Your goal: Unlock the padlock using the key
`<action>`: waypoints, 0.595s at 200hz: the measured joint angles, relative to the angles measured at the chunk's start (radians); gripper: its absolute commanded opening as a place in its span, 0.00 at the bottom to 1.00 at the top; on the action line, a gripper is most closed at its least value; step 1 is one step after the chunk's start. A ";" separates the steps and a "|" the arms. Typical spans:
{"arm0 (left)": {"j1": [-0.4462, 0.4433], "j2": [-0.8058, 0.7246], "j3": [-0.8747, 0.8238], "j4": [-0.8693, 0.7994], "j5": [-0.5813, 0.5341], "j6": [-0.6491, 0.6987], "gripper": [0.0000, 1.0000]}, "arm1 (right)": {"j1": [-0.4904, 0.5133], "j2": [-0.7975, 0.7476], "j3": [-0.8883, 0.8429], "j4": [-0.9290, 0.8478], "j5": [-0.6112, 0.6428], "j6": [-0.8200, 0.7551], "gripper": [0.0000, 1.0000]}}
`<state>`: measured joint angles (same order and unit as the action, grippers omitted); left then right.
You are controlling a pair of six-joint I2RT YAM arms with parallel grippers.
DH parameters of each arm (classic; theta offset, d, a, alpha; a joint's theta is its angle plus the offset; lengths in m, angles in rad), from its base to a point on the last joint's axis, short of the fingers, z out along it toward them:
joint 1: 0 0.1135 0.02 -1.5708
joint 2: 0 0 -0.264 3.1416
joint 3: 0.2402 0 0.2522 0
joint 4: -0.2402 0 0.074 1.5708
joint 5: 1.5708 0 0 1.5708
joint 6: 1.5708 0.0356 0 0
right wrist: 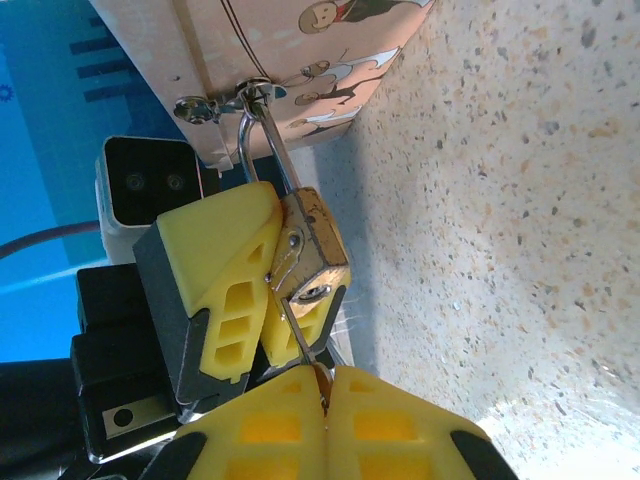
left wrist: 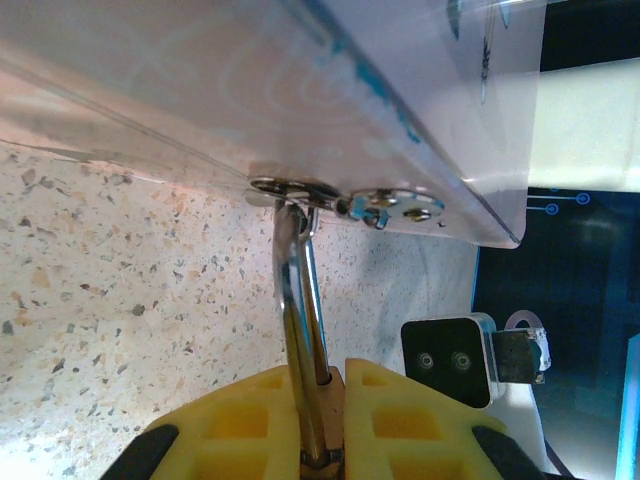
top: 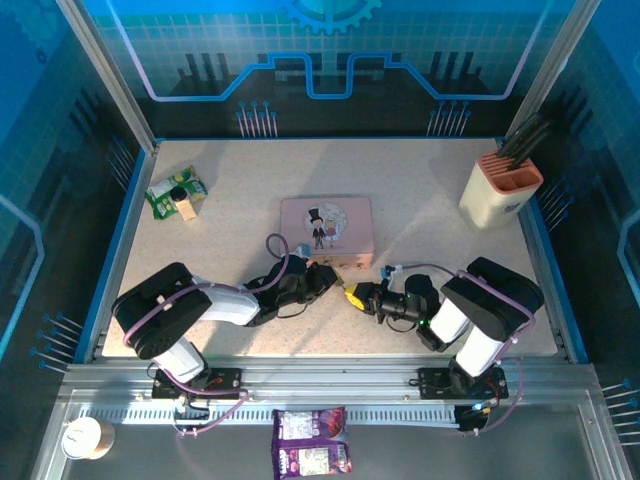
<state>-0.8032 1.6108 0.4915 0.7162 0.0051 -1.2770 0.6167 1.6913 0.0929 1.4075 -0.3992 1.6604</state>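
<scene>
Counting one padlock (right wrist: 312,250) hung on the pink tin (right wrist: 300,60) – left claw (left wrist: 322,410) clamped around it – we see one key (right wrist: 298,335), pinched in the right claw (right wrist: 325,420), just beside its keyhole.

We look down on the tabletop (top: 250,180) from above and behind. Both wrist cameras sit very close, facing each other, sharing the padlock (right wrist: 315,255) at the pink tin (top: 327,228).
</scene>
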 measured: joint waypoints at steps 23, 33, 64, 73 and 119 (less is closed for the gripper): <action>-0.002 0.000 0.000 0.000 -0.002 0.000 0.11 | 0.000 0.000 0.000 0.000 0.003 0.001 0.00; -0.004 0.000 0.000 0.000 -0.004 0.000 0.11 | 0.000 0.001 0.000 0.000 0.005 0.001 0.00; -0.008 0.000 0.000 0.000 -0.009 0.000 0.11 | 0.000 0.002 0.000 0.000 0.006 0.006 0.00; -0.009 0.000 -0.001 0.001 -0.010 0.000 0.11 | 0.000 0.003 0.000 0.000 0.006 0.008 0.00; -0.011 0.000 -0.003 0.000 -0.015 0.001 0.11 | 0.000 0.025 0.000 0.014 0.014 0.016 0.00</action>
<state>-0.8146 1.6108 0.4889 0.7166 -0.0101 -1.2758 0.6170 1.7164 0.0929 1.4220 -0.3851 1.6768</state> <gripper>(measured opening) 0.122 0.064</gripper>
